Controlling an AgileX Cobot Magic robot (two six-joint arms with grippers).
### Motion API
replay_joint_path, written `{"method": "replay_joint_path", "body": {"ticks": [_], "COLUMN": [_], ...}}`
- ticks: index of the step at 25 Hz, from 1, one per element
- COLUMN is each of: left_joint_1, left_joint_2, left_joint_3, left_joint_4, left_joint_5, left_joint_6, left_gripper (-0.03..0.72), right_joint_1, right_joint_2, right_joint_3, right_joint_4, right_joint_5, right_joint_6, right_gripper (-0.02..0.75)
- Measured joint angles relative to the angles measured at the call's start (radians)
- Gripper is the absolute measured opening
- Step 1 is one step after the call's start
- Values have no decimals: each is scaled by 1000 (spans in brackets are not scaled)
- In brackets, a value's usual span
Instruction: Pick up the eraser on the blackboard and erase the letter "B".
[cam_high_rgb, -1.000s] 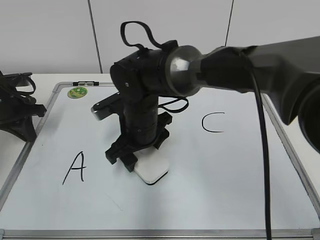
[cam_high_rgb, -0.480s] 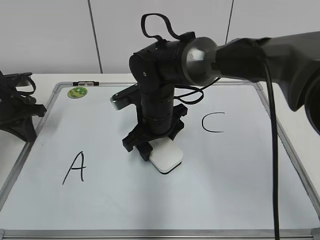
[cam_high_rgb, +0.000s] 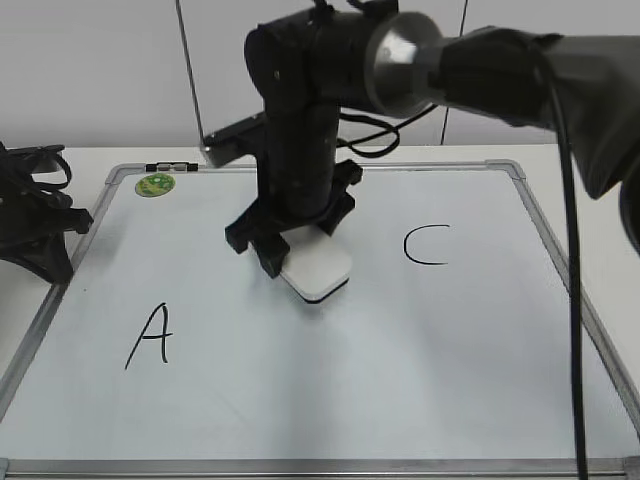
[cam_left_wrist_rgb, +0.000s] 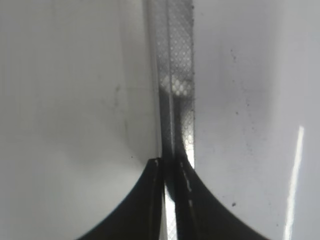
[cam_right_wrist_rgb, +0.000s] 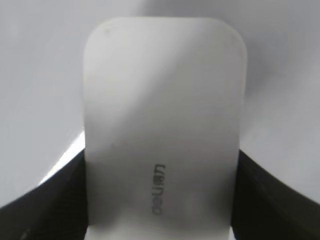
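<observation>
Right claw (cam_high_rgb: 300, 262) grips eraser (cam_high_rgb: 316, 268) between "A" (cam_high_rgb: 149, 336) and "C" (cam_high_rgb: 425, 246) (left claw (cam_left_wrist_rgb: 169, 200) closed).

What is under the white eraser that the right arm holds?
Under the flat white plastic eraser, held in the right tool, only bare white dry-erase board shows around it. The eraser covers the spot directly beneath, so any marker ink there cannot be seen.

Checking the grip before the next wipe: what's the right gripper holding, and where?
The right gripper holds the eraser, clamped on its two long side edges near the lettered end.
</observation>
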Motion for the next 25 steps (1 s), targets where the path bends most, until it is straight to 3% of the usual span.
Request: {"method": "replay_joint_path", "body": {"ticks": [11,25], "left_joint_1": [0,0], "left_joint_2": [0,0], "left_joint_3": [0,0], "left_joint_4": [0,0], "left_joint_5": [-2,-2], "left_joint_6": [0,0], "left_gripper": [13,13], "right_joint_1": [-8,-23], "right_joint_2": [-220,-457], "right_joint_3": [8,297], "right_joint_4": [-47,-78], "right_joint_5": [17,23], "right_joint_6": [-27,-9], "right_gripper": [556,555]}}
